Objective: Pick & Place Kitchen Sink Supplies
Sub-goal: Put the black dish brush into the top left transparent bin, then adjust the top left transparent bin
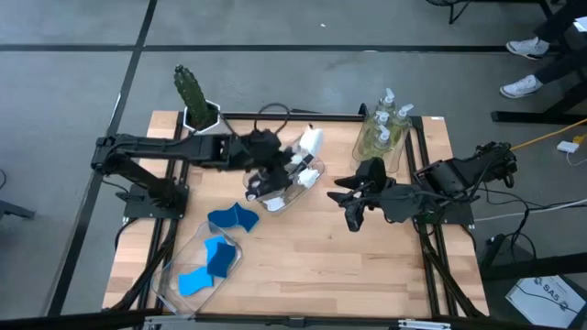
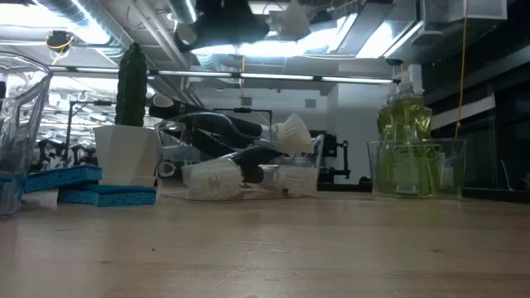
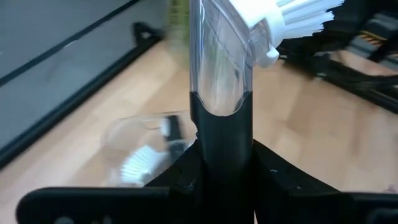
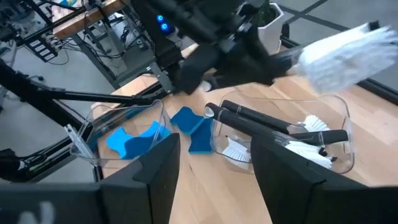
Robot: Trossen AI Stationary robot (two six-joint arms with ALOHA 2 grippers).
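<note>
My left gripper [image 1: 280, 158] reaches from the table's left and is shut on a dish brush with a black handle and a white head [image 1: 310, 142]. The brush hangs over a clear bin [image 1: 275, 206] that holds other brushes [image 4: 292, 140]. In the low view its head [image 2: 294, 132] shows above that bin. My right gripper [image 1: 351, 206] hovers open right of the bin with nothing between its fingers [image 4: 280, 180]. A blue sponge [image 1: 232, 218] lies on the table. My left gripper pinches the brush's black handle [image 3: 221, 143] between its two fingers. It comes slanting down from the table's left. The handle runs on forward past the fingers, through a clear section to the white head [image 3: 298, 18]. The brush is lifted clear, above the bin.
A clear bin [image 1: 174, 289] at the near left holds more blue sponges [image 1: 206, 261]. Pump bottles of yellowish soap [image 1: 385, 124] stand in a clear bin at the far right. A potted cactus [image 1: 193, 96] stands at the far left. Bare wood lies along the near edge.
</note>
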